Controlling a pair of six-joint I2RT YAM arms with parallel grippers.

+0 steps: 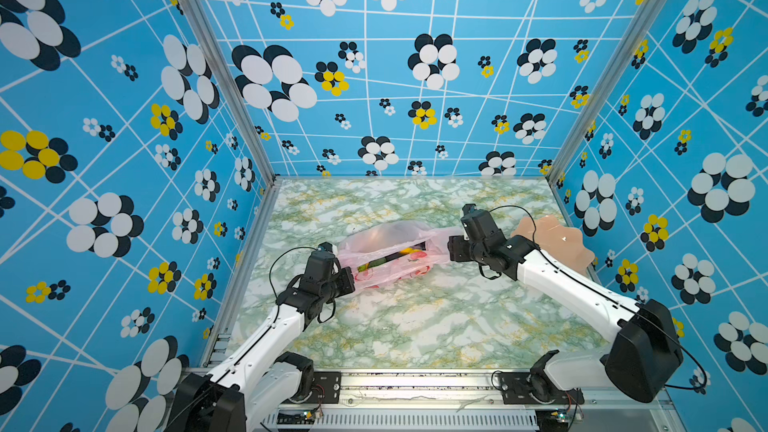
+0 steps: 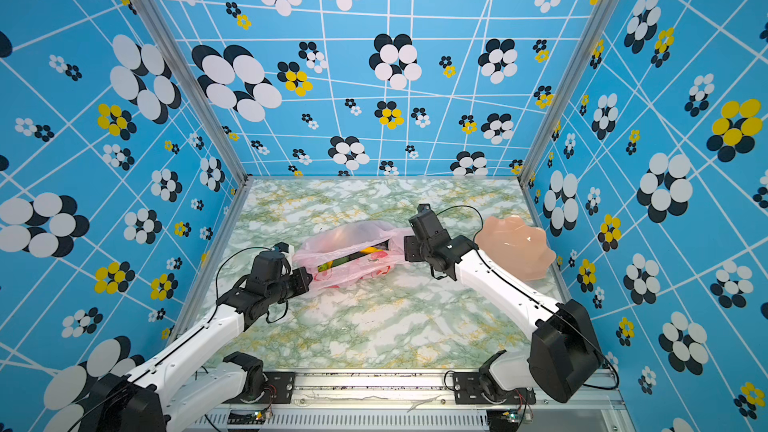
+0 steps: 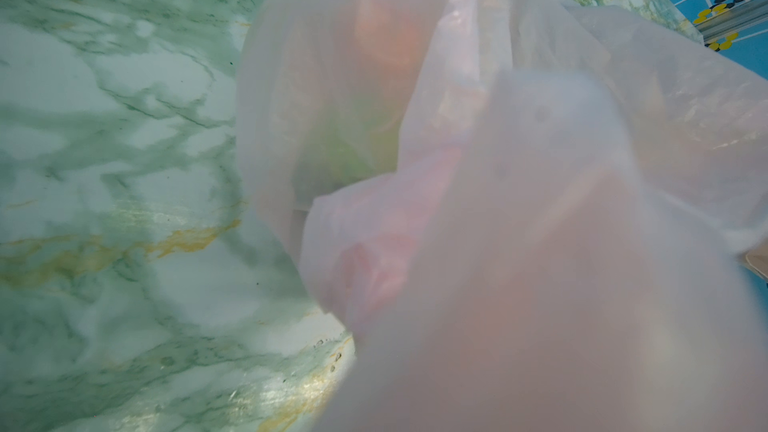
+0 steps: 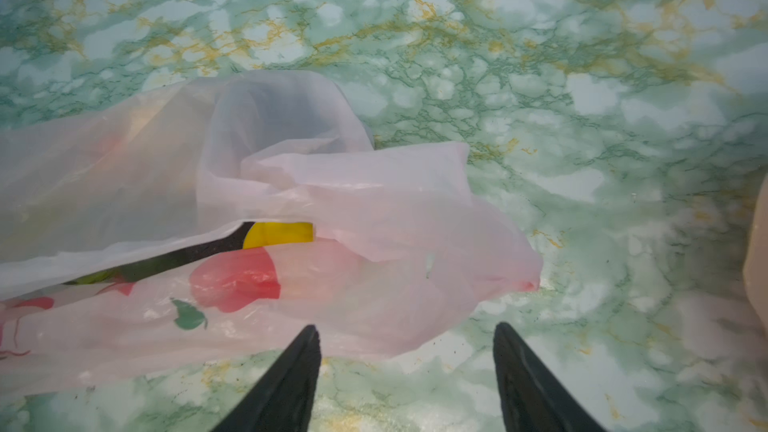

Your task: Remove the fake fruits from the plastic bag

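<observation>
Green-marbled tabletop (image 1: 415, 326) carries the thin translucent pink plastic bag (image 1: 386, 238) centrally, small plastic fake fruits (image 4: 278, 234) inside. My left tool (image 1: 352, 280) clamps its 8 o'clock end; right tool (image 4: 405, 327) stands apart at 3 o'clock.

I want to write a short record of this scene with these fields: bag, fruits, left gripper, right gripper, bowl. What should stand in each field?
bag: pink, crumpled, lying mid-table; mouth open as a slit
fruits: inside the bag; yellow, green and dark pieces show through the slit
left gripper: shut, apparently on the bag's left end; film hides the fingers
right gripper: open at the bag's right end, gripping nothing
bowl: peach, scalloped, at the table's right side behind the right arm; no fruit visible in it
</observation>
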